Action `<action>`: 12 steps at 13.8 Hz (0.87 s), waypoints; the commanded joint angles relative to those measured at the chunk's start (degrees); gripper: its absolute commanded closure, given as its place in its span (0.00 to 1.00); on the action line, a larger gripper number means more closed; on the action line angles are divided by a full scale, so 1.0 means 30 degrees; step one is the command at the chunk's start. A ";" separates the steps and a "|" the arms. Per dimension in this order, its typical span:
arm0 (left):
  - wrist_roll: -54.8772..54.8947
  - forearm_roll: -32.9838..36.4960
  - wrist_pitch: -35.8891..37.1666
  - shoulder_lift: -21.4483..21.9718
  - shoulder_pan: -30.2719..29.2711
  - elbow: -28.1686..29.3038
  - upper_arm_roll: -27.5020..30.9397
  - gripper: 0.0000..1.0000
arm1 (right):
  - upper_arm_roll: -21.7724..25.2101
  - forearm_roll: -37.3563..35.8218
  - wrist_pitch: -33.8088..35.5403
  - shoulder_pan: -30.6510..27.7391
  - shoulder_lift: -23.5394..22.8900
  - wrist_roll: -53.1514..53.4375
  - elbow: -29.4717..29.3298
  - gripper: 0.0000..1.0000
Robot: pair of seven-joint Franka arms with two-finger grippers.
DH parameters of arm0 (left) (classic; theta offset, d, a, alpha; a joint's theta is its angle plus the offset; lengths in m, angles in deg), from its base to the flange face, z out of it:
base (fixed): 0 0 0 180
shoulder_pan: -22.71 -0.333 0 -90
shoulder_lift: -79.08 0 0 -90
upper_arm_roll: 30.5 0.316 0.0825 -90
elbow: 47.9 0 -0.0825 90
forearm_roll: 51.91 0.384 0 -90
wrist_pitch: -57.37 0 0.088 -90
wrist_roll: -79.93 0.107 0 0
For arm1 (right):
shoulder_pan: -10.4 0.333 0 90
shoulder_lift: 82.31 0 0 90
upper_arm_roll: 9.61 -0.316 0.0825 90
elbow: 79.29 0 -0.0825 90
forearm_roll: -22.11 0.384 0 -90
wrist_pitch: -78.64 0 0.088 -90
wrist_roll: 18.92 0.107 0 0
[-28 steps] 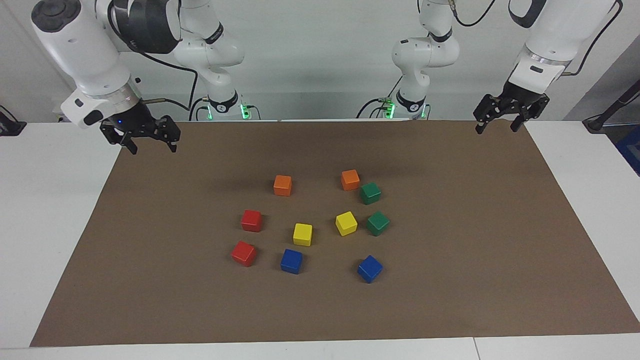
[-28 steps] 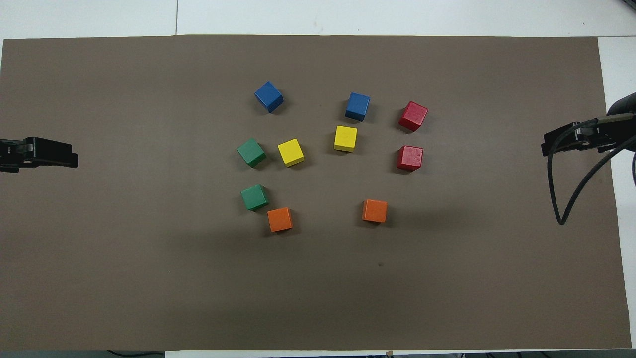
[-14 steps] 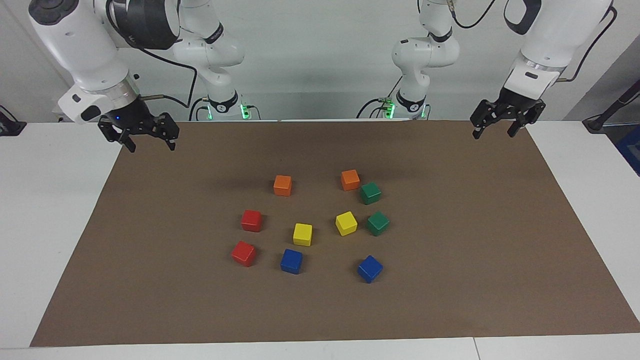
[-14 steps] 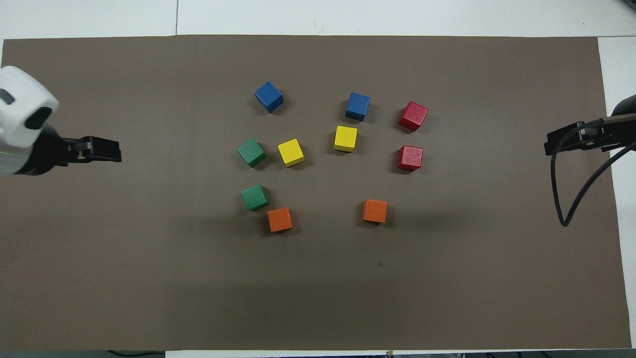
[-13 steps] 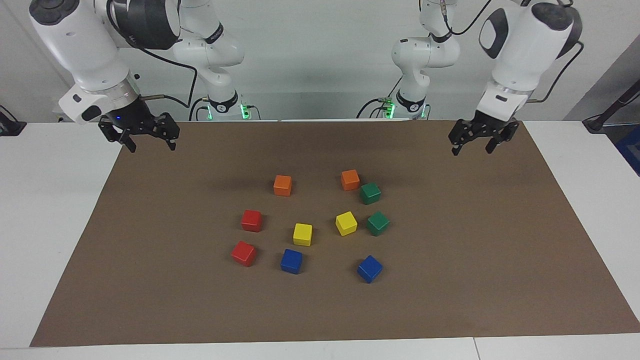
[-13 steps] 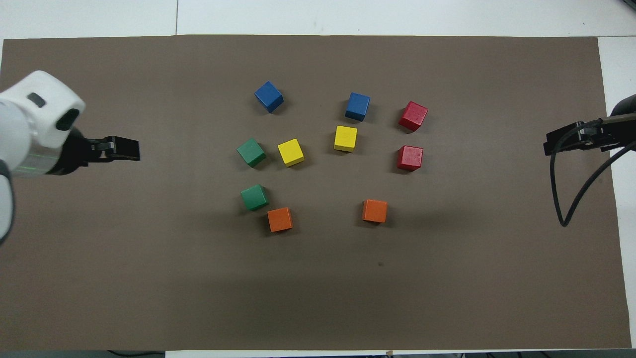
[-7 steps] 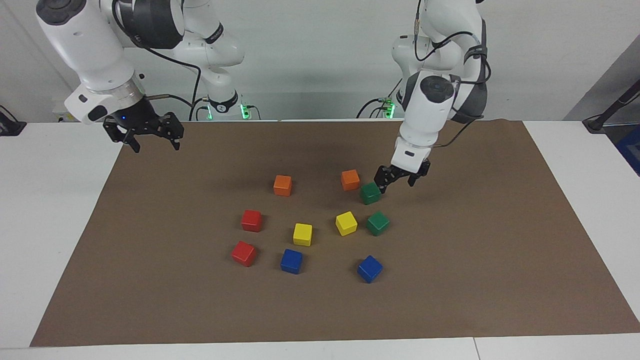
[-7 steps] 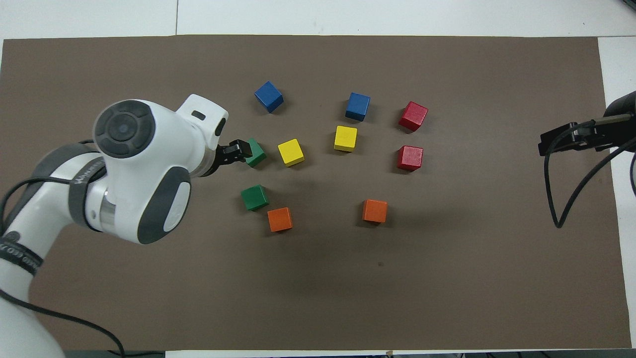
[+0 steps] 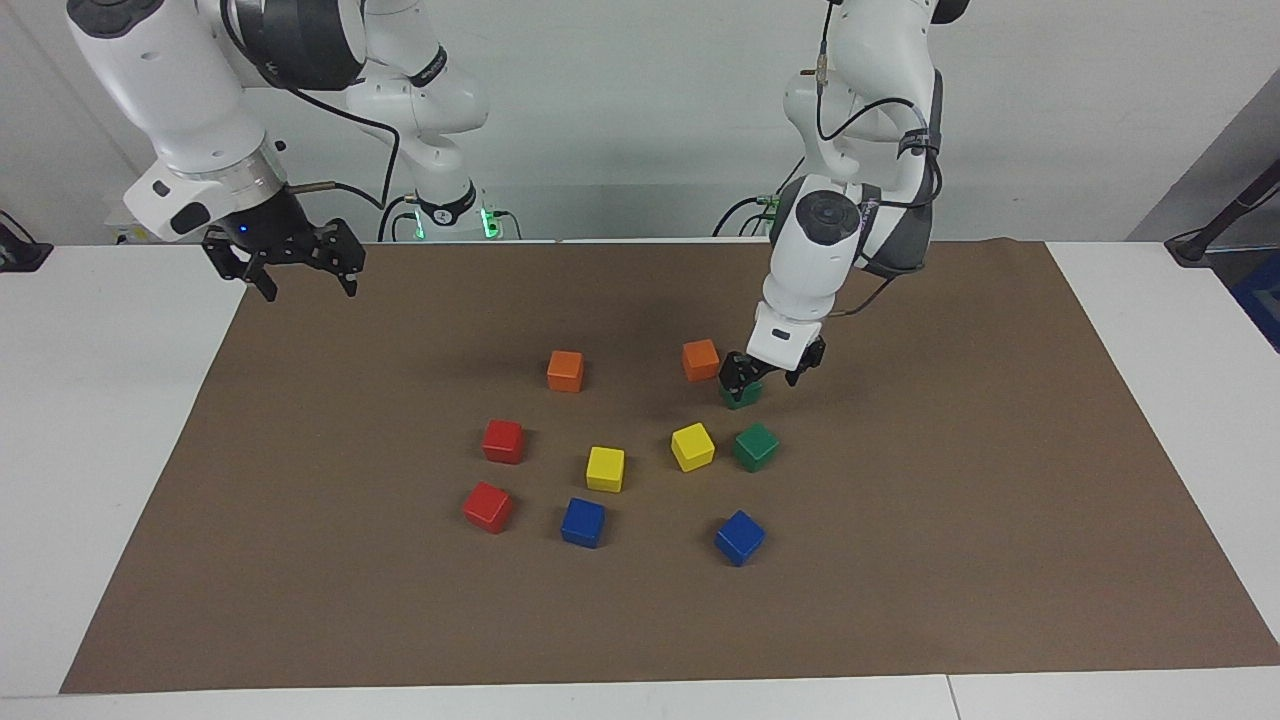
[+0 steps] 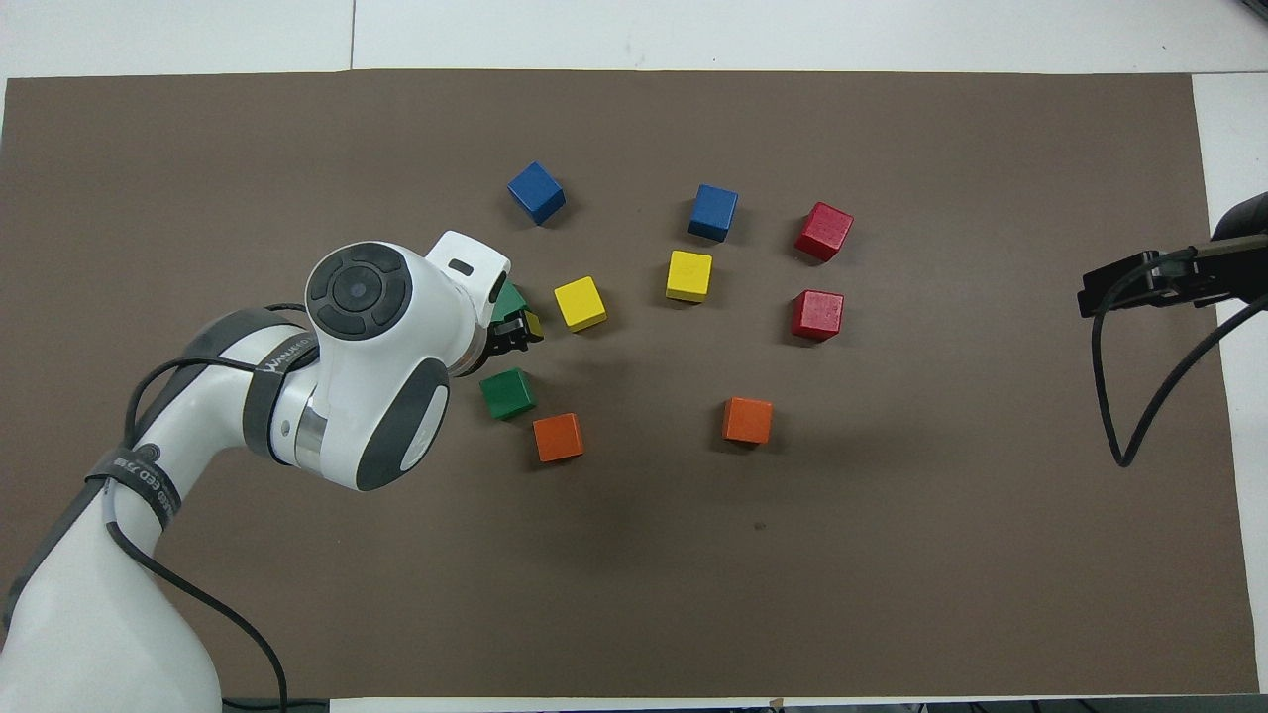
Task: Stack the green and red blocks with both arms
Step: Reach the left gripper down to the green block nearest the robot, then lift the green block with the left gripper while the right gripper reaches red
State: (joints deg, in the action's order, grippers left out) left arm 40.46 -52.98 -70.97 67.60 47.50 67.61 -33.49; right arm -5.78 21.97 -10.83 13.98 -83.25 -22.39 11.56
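Two green blocks lie toward the left arm's end of the cluster: one nearer to the robots (image 9: 741, 398) (image 10: 508, 392), one farther (image 9: 756, 446) (image 10: 513, 298). Two red blocks (image 9: 503, 441) (image 9: 488, 506) lie toward the right arm's end, also in the overhead view (image 10: 817, 315) (image 10: 823, 231). My left gripper (image 9: 760, 377) (image 10: 515, 332) is open and low over the green pair. In the facing view it covers the top of the nearer green block; I cannot tell if it touches. My right gripper (image 9: 300, 270) (image 10: 1105, 289) is open, waiting over the mat's edge.
Two orange cubes (image 9: 565, 370) (image 9: 700, 359), two yellow cubes (image 9: 605, 468) (image 9: 692, 446) and two blue cubes (image 9: 583, 522) (image 9: 740, 537) share the brown mat (image 9: 950, 500). One orange cube sits close beside the nearer green block.
My left arm has swung in from the mat's edge to the green blocks and come down low over them. My right gripper has hardly moved. No block has moved.
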 commanded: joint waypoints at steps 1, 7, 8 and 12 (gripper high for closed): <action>-0.0816 0.0357 -0.1514 0.0369 0.0818 0.1779 0.0294 0.00 | -0.0165 0.0426 0.0260 -0.0050 0.0401 0.0129 0.0388 0.00; -0.1375 0.0328 -0.2013 -0.0042 0.1083 0.2045 0.0294 0.00 | -0.0869 0.0514 -0.2746 0.2407 0.0723 0.5687 0.2695 0.00; -0.1491 0.0328 -0.2247 -0.0129 0.1083 0.2103 0.0294 0.00 | -0.0840 0.0514 -0.3394 0.2759 0.0549 0.5898 0.3079 0.00; -0.2837 0.0328 -0.2573 -0.0570 0.1141 0.2046 0.0323 0.88 | -0.0840 0.0514 -0.5854 0.3344 -0.1497 0.7534 0.3551 0.00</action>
State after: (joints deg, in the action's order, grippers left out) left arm 34.47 -52.98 -77.25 66.14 50.03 73.16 -33.31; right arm -8.39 22.92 -24.66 23.06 -85.03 -3.01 21.24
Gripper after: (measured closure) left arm 0.075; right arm 0.000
